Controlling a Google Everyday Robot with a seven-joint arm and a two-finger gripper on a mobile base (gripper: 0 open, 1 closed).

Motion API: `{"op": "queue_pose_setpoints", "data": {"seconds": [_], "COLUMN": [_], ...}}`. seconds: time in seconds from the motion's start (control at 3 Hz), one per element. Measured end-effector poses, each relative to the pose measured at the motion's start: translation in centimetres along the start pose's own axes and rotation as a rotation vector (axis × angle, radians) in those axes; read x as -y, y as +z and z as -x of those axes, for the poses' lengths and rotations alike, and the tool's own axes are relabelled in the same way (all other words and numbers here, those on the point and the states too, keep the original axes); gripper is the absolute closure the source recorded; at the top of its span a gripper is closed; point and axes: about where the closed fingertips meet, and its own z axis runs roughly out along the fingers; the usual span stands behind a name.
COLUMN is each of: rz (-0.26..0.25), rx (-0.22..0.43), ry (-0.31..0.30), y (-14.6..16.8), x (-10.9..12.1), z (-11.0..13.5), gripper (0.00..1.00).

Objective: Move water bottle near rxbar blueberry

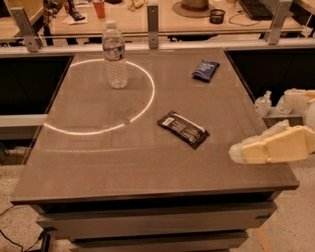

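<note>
water bottle (114, 56) upright, cap up | rxbar blueberry (205, 70) apart | hand (238, 152) at R, state can't tell

At right, the claw (236, 153) hovers over the table (147, 165).

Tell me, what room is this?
Probably an office lab: a wooden desk with a black keyboard and red cup behind the grey table; the robot's pale hand hovers at its right edge.

White-capped water bottle (114, 55) stands upright far beyond and left of the end effector (236, 152) at the table's (147, 162) right edge, dark blue rxbar blueberry (205, 70) flat well beyond it
</note>
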Motion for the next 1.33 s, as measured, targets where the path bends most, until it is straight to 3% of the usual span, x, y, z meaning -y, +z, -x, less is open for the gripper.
{"op": "queue_pose_setpoints", "data": {"seconds": [0.67,1.0,1.33], "rz": [-0.149,-0.161,-0.161], "rx": [0.189,0.261,0.26], "ry": [0.117,0.117,0.117], "y": [2.9,4.8,4.8], "x": [0.9,0.7,0.7], "z": [-0.1,0.4,0.4], "gripper": [0.0,0.0,0.0]}}
